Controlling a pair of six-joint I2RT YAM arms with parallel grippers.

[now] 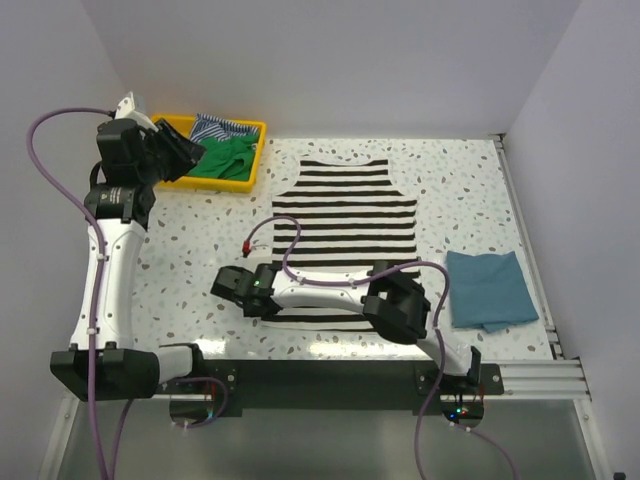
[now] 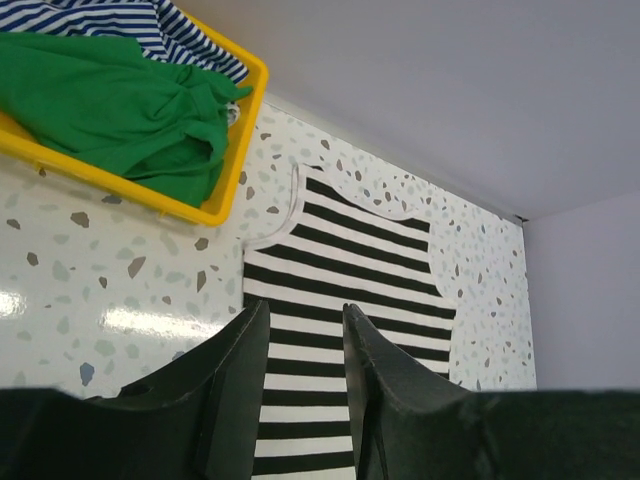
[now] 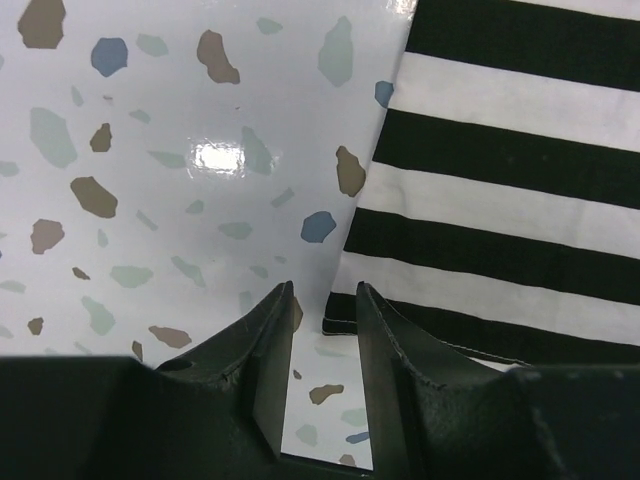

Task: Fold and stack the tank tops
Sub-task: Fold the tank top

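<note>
Black-and-white tank top (image 1: pixel 345 225) spread, teal top (image 1: pixel 488 290) folded, two in tray (image 1: pixel 225 185)

A glossy white table (image 1: pixel 470 200), speckled with grey, brown and blue flecks, catches patches of lamp glare. At about ten o'clock on it sits a shallow rectangular yellow plastic tray (image 1: pixel 258 152), close to the back wall and slightly askew to the far edge. Plain white walls (image 1: pixel 350 60) close the table in at nine, twelve and three o'clock. A flat black bar (image 1: pixel 320 375) runs along the six o'clock edge, and a ribbed silver metal rail (image 1: pixel 530 375) lies at five o'clock.
</note>
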